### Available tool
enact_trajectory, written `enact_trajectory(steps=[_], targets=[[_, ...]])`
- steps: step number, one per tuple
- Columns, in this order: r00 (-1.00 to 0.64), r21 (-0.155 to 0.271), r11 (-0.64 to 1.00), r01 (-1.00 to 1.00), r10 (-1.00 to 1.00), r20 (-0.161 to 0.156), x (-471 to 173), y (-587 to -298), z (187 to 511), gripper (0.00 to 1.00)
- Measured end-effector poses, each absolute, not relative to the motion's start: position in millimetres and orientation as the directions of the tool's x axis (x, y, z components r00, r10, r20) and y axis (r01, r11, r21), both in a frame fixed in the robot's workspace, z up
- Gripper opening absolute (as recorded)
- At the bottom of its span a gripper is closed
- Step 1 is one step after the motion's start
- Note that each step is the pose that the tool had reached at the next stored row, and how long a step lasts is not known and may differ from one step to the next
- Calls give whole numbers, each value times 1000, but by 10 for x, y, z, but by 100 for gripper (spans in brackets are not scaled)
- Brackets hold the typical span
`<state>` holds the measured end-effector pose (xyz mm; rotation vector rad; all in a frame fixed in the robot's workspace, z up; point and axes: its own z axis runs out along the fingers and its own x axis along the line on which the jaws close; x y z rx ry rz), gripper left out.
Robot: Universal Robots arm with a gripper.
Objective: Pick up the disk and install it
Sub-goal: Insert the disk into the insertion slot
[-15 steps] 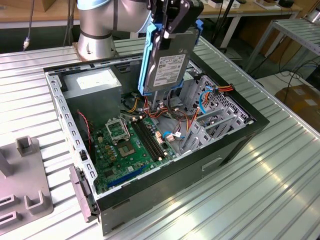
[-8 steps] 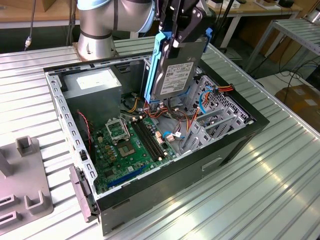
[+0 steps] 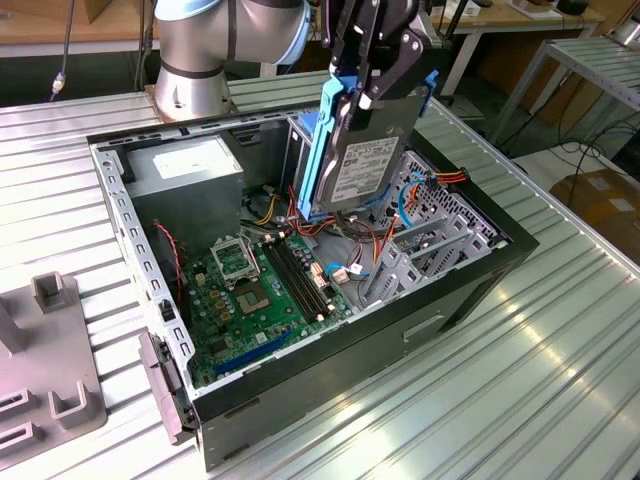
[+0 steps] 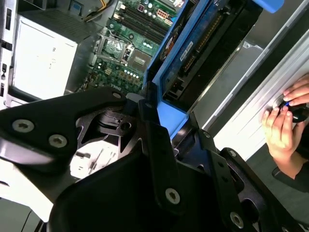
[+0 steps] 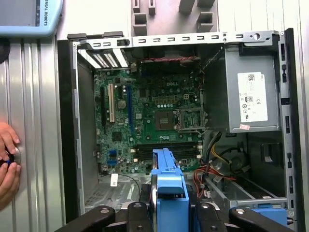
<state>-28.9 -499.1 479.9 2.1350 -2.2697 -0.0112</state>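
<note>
The disk (image 3: 368, 165), a grey slab with a bright blue carrier frame, hangs on edge, slightly tilted, over the back right part of the open computer case (image 3: 122, 215). My gripper (image 3: 378, 62) is shut on the disk's upper end, its black fingers clamping both flat sides. The disk's lower end is at about the height of the case's top edge, above the orange and blue cables. In the second wrist view the disk (image 4: 205, 41) stretches away from the gripper (image 4: 166, 118) over the motherboard. In the first wrist view the disk's blue edge (image 5: 166, 176) sits between the fingers (image 5: 140, 212).
Inside the case lie a green motherboard (image 3: 250, 290), a grey power supply (image 3: 185, 165) and a metal drive cage (image 3: 298, 150). A grey fixture (image 3: 50, 350) stands on the slatted table at the exterior view's left. A person's hands (image 4: 285, 118) rest by the case's side.
</note>
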Motion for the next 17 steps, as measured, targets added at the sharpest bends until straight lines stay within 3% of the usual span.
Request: enact_trajectory(steps=[6,11,17], targets=[[-61,22,61,-998,-998,15,-288,-5066,4785,37],[-61,-17,61,-998,-998,14,-286,-5084,4776,37],[-63,-17,63,-998,-998,14,-264,-5168,4770,37]])
